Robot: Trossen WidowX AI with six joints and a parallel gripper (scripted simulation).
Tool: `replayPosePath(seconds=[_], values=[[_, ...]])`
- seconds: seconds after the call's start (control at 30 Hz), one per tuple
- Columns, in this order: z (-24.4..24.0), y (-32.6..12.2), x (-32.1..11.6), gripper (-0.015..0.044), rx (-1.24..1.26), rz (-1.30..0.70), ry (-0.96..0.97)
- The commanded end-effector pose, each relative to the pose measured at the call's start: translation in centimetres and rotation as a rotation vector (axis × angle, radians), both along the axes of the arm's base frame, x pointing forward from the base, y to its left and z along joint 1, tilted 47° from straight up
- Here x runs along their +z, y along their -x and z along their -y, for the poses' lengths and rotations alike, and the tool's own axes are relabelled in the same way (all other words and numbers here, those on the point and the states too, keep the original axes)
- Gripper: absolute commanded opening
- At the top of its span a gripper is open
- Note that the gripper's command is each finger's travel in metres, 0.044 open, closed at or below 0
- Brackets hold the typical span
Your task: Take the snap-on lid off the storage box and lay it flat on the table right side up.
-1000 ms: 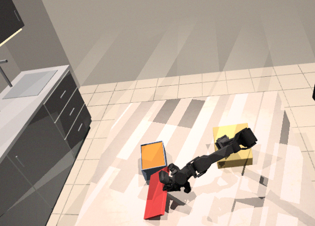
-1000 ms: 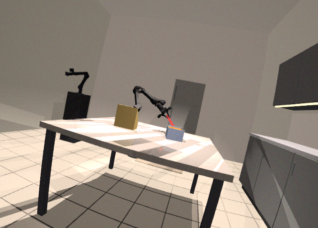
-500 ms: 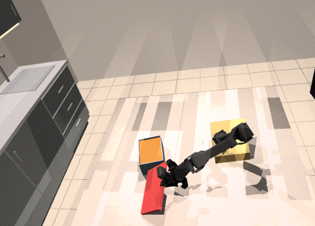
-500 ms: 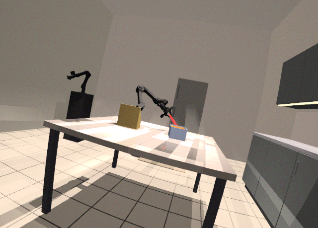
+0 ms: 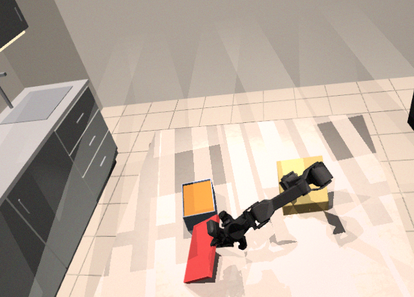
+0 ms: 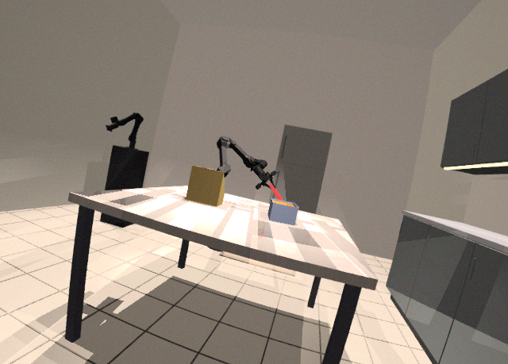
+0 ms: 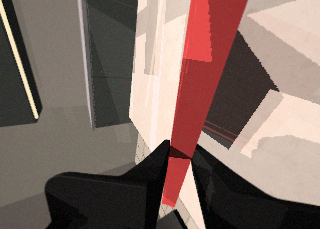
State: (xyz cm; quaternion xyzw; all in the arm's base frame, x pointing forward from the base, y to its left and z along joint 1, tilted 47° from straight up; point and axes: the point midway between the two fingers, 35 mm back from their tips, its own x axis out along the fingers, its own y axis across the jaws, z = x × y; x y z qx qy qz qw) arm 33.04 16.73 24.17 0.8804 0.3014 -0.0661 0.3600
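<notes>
The storage box [image 5: 191,222] [image 6: 282,212] is blue, stands upright on the table [image 6: 184,216] and is open on top, with orange showing inside. The red lid [image 5: 202,253] [image 6: 275,191] [image 7: 192,99] is off the box, steeply tilted beside it. My gripper [image 5: 213,234] [image 6: 269,182] [image 7: 179,145] is shut on the lid's edge, above the table. In the top view one end of the lid overlaps the box's near wall; in the exterior view its lower part passes behind the box's rim. Whether the lid touches the box or the table is hidden.
A large yellow block [image 5: 306,208] [image 6: 205,185] stands on the table near the arm's base, well away from the box. Another black arm [image 6: 134,126] stands on a black pedestal [image 6: 126,167] off the table. Dark kitchen cabinets [image 5: 43,200] [image 6: 434,262] stand beyond the table's side.
</notes>
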Motion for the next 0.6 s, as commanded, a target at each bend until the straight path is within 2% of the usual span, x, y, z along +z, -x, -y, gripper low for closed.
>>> replayPosePath(seconds=[0.0, 0.57], values=[[-0.78, 0.17, -1.47, 0.0000, 0.021, -0.032, 0.011], [-1.78, 0.12, -2.39, 0.0000, 0.021, -0.032, 0.010]])
